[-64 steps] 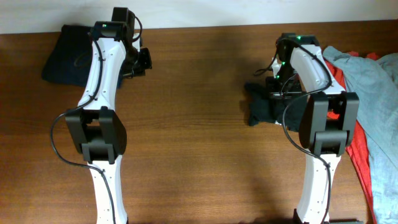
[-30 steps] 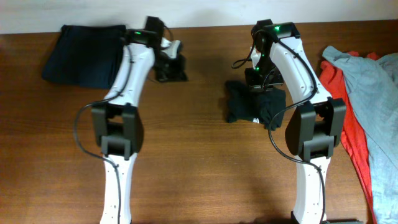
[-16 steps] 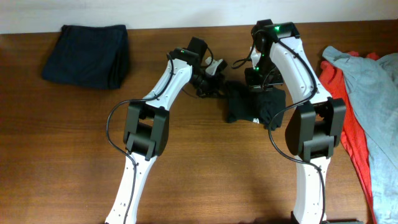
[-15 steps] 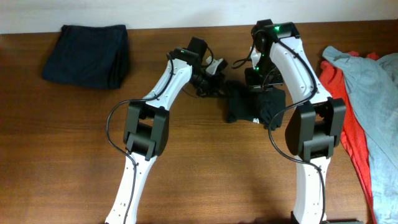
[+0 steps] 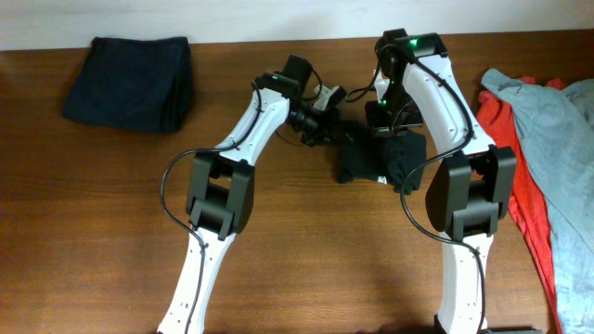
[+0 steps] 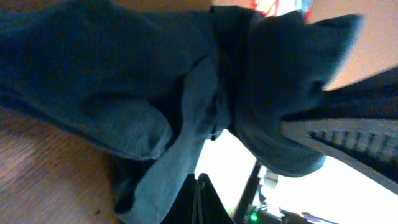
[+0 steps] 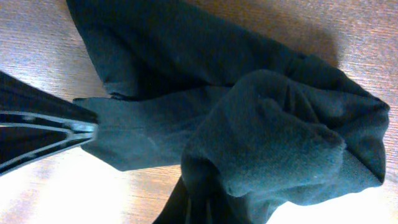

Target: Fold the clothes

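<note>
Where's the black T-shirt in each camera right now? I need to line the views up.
Overhead: the black T-shirt lies bunched up, right of centre.
Left wrist: it fills most of the frame, top and middle.
Right wrist: it fills the centre and right.
Shared landmark: the wooden table under it, seen bottom left in the left wrist view and top left in the right wrist view.

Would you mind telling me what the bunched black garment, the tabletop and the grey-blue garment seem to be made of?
The black garment: soft matte knit, probably cotton jersey; it slumps in rounded folds and looks faintly fuzzy. The table: wood or wood-look laminate, semi-gloss; grain streaks and glare show. The grey-blue garment: thin matte cloth, fibre unclear; it lies loosely crumpled.
</note>
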Available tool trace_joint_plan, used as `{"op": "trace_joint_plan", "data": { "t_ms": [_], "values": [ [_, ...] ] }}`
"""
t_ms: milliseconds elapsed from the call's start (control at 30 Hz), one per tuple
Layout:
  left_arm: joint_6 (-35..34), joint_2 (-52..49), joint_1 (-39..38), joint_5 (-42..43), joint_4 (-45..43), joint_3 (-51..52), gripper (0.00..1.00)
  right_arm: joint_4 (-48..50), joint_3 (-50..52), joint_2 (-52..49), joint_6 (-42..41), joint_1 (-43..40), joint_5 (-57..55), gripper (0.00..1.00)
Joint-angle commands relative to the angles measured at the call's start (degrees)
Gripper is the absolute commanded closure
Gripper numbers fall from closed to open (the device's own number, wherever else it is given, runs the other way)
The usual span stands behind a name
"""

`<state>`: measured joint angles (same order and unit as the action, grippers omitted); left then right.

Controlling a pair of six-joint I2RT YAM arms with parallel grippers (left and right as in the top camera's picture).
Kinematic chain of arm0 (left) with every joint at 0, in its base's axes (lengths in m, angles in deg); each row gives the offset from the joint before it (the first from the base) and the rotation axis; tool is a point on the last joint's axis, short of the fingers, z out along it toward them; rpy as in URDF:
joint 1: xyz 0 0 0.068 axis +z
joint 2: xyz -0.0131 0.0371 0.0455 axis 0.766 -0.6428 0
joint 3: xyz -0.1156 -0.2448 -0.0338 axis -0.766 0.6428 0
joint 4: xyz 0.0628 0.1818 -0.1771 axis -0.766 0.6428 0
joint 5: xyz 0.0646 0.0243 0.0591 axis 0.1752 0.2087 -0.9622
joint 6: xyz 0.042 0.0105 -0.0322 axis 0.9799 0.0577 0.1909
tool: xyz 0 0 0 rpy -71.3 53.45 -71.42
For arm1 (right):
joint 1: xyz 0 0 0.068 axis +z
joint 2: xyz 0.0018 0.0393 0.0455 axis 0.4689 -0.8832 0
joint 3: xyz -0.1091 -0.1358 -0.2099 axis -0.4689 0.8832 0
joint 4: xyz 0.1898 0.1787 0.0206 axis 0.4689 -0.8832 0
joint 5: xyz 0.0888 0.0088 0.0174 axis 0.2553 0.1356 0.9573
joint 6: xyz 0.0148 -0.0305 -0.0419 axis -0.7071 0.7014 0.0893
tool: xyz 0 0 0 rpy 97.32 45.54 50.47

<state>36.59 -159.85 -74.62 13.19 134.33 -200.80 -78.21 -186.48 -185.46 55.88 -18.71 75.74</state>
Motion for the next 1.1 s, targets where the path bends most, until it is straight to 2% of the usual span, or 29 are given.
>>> {"op": "trace_joint_plan", "data": {
  "t_ms": [0,300,567,1067],
  "values": [
    [0.57,-0.42,-1.95,-6.82,-0.13,-0.04,1.00,-0.20,-0.85,1.29,-0.46,0.02,0.35,0.96],
    [0.52,-1.36,-3.72,-17.25,-0.39,-0.04,1.00,-0.22,-0.85,1.29,-0.66,0.02,3.39,0.96],
    [0.13,-7.43,-3.72,-17.22,-1.70,-0.04,1.00,-0.42,-0.85,1.29,-0.66,0.11,5.16,0.96],
    [0.15,-7.89,-3.72,-17.38,-2.91,-0.04,1.00,2.34,-0.85,1.20,-3.52,2.84,5.99,0.96]
  ]
}}
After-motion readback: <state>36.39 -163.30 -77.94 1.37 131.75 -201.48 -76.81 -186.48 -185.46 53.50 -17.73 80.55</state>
